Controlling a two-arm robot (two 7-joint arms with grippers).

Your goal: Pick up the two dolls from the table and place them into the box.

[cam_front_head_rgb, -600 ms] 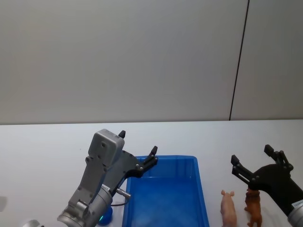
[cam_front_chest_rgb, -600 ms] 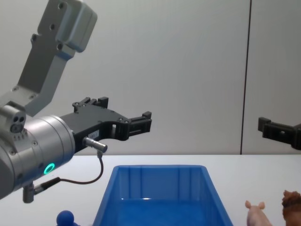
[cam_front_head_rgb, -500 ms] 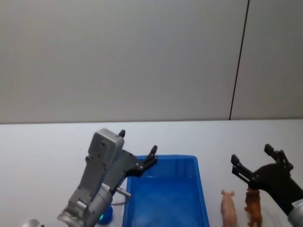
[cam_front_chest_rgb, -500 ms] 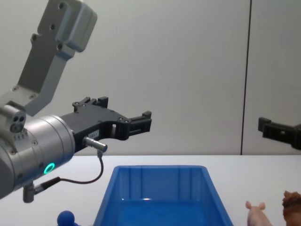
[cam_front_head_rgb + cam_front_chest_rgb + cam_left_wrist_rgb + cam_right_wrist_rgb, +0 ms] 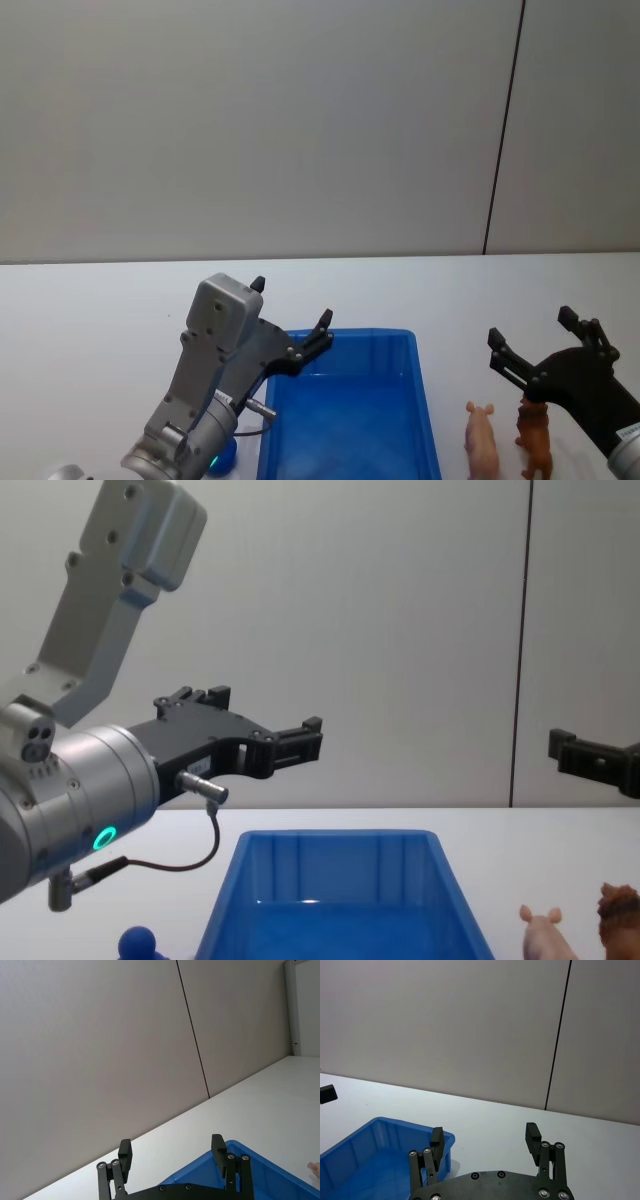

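Left gripper hangs spread and empty by the left side of the box in the head view, and the right gripper, equally spread, hovers above the brown doll, which stands beside a pink pig on the table. From the chest, the box sits between the blue doll and the brown one, probably so each arm serves its own side. Both wrist views show parted fingers pointing outward with nothing between them, so I judge neither pick has begun.
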